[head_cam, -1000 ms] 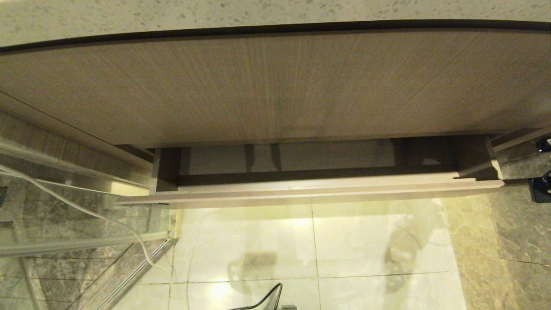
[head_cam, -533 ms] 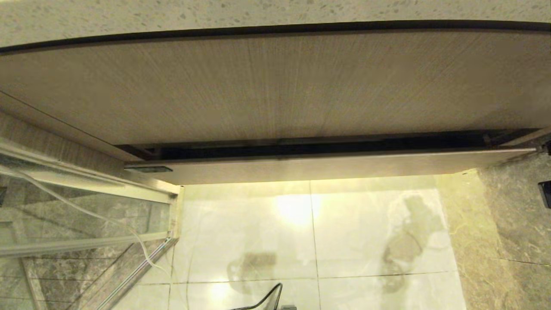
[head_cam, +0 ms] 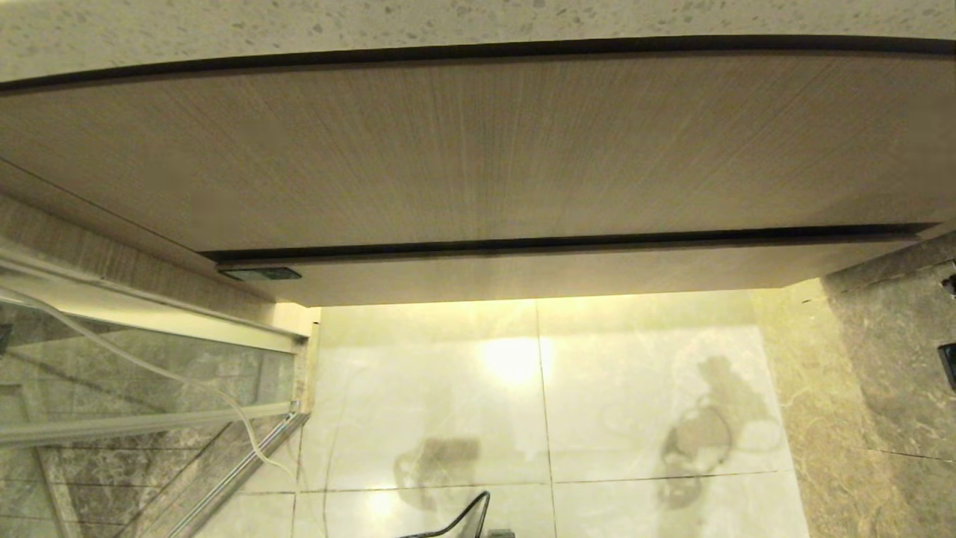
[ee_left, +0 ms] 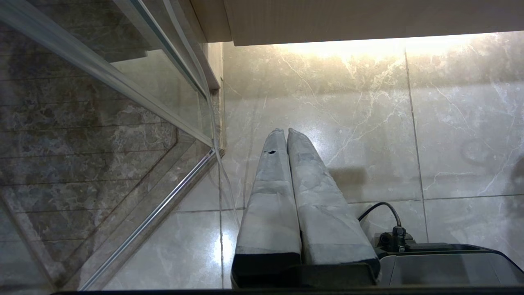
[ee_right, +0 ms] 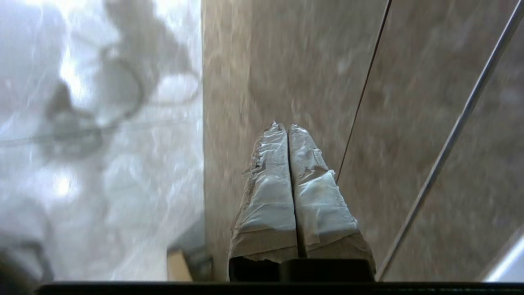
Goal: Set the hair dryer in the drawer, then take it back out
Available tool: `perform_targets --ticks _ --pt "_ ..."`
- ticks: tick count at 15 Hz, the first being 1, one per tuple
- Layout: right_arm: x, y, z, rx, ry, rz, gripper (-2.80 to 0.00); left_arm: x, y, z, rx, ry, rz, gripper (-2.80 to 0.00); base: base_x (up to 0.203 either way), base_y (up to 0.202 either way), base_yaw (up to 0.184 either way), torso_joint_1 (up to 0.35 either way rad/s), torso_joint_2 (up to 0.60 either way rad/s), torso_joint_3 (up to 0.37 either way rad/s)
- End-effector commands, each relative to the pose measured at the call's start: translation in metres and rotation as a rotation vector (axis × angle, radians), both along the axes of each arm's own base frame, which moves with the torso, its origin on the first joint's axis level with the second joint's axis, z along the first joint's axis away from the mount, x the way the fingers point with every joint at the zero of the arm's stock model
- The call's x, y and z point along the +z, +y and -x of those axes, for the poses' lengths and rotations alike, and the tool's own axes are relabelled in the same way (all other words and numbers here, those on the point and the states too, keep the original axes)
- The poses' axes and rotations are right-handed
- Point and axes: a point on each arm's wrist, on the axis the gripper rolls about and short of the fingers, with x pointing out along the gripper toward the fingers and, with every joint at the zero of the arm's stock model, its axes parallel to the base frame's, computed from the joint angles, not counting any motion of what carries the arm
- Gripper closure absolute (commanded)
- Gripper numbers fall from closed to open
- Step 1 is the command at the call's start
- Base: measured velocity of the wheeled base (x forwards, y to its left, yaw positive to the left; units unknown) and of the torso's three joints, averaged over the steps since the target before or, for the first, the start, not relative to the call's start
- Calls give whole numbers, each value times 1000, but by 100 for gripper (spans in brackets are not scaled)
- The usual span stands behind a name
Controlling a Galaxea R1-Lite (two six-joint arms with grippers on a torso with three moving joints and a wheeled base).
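The drawer [head_cam: 567, 273] is pushed almost fully in, its pale wood-grain front standing slightly out under the taller panel [head_cam: 478, 149] with only a dark slit between them. The same front edge shows in the left wrist view as the drawer [ee_left: 368, 20]. The hair dryer is hidden from every view. My left gripper [ee_left: 285, 132] hangs shut and empty over the pale floor tiles, near the glass door's corner. My right gripper [ee_right: 285, 126] is also shut and empty, over brown stone tiles beside the white floor.
A speckled countertop [head_cam: 478, 22] runs above the panel. A glass door [head_cam: 112, 388] with metal rails stands at the left, a thin white cord [head_cam: 149, 366] draped across it. A black cable [head_cam: 463, 519] loops at the bottom edge. Brown stone tiles [head_cam: 881, 418] flank the right.
The drawer has slid from open, with its inside showing, to nearly closed. The dark part at the right edge has dropped lower and away from the drawer's end.
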Motion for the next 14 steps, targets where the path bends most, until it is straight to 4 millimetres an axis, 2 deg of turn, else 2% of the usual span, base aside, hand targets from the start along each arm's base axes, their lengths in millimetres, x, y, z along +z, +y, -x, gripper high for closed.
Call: perform_targets --ticks 1,4,7,10,12,14 --pt "-11 -5 -10 18 -10 1 0 0 0 0 0 0 0 0 0 0 0 0 0 0" --pt "-19 -12 -23 43 -26 -2 0 0 0 0 0 0 0 0 0 0 0 0 0 0" --pt "-8 0 -5 43 33 -37 0 0 0 0 0 0 0 0 0 0 0 0 0 0" --pt "19 27 33 53 36 -43 0 0 0 0 0 0 0 0 0 0 0 0 0 0" --pt "30 57 72 63 -23 -41 0 0 0 0 0 0 0 0 0 0 0 0 0 0" --pt "27 91 117 59 -111 -52 0 0 0 0 0 0 0 0 0 0 0 0 0 0"
